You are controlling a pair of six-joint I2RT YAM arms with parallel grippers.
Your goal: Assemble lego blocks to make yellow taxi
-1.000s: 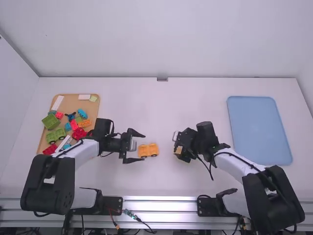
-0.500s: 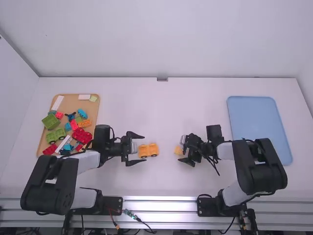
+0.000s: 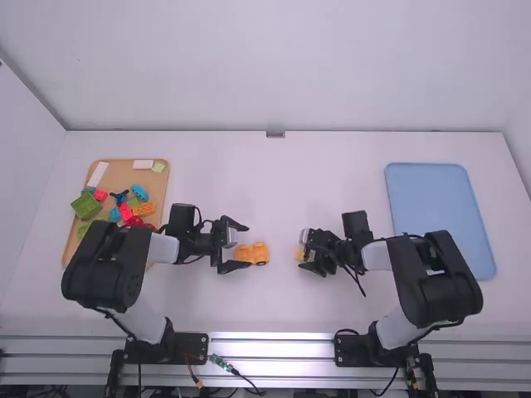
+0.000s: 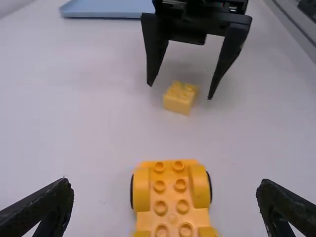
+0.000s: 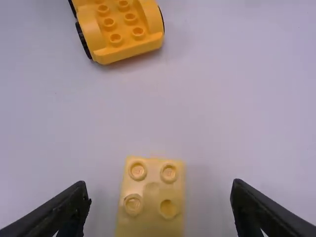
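Both pincers are edging inward: the wide left pincer (image 3: 247, 246) is flanking the wheeled yellow base (image 4: 171, 195), the wide right pincer (image 5: 160, 186) is nearing the yellow block (image 5: 152, 195) at its three o'clock, suggesting a grasp. The table (image 3: 274, 191) is offering room toward twelve, the blue tray's edge (image 3: 389, 191) lying toward two.

Middle of frame: one yellow wheeled base (image 4: 171, 217); one yellow brick (image 5: 152, 228), four studs on top. Grippers, two: left gripper (image 3: 246, 245), right gripper (image 3: 304, 250). Trays, two: tan tray (image 3: 124, 176) at left of frame, blue tray (image 3: 440, 220) at right. On tan one: two white pieces (image 3: 143, 164), one large green block (image 3: 85, 206), one small pale green piece (image 3: 158, 167), one orange studded brick (image 3: 143, 209), one dark blue piece (image 3: 120, 198), at least three red blocks (image 3: 100, 195). Full tray count unclear, left arm covering part.
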